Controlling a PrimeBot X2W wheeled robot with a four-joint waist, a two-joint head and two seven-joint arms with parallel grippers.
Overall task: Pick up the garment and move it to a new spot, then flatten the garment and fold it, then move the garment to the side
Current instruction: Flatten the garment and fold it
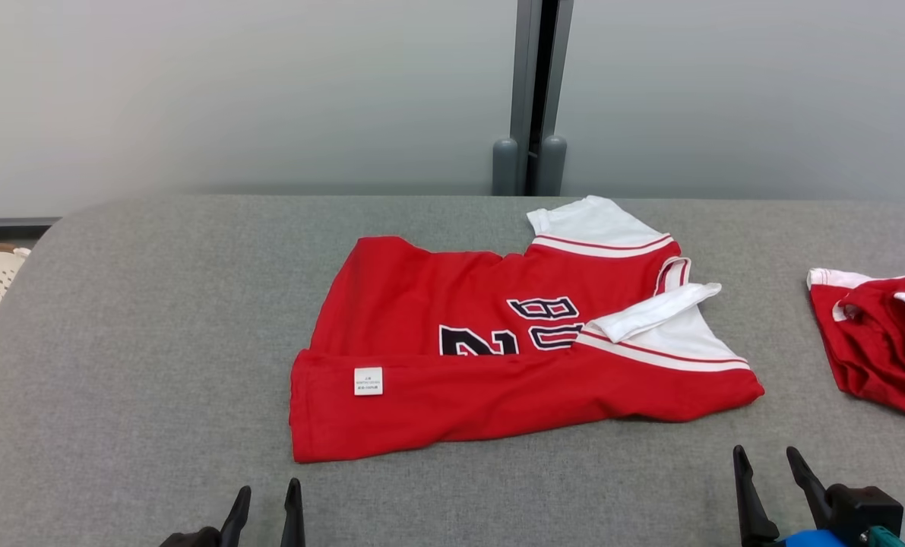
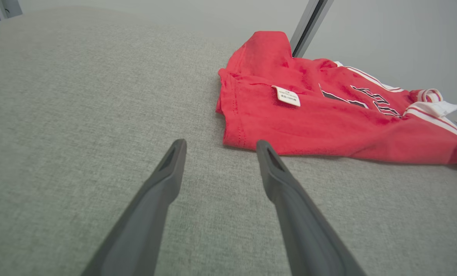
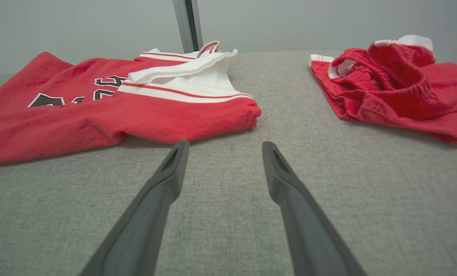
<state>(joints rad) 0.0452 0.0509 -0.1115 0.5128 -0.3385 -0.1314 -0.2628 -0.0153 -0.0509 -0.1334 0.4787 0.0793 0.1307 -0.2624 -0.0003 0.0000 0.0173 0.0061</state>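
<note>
The red jersey with white sleeves and black numerals (image 1: pixel 498 380) lay partly folded in the middle of the grey fabric-covered table (image 1: pixel 156 342). The left gripper (image 1: pixel 268 488) and right gripper (image 1: pixel 765 452) sat near its front edge, both spread and empty. A crumpled red-and-white garment (image 1: pixel 878 342) lay apart to the right.

Dark slotted jaws; black right wrist housing (image 1: pixel 866 507), blue and teal trim.

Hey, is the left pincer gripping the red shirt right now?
No, the left pincer is open and empty over the grey fabric tabletop, just short of the red and white numbered jersey shirt.
</note>
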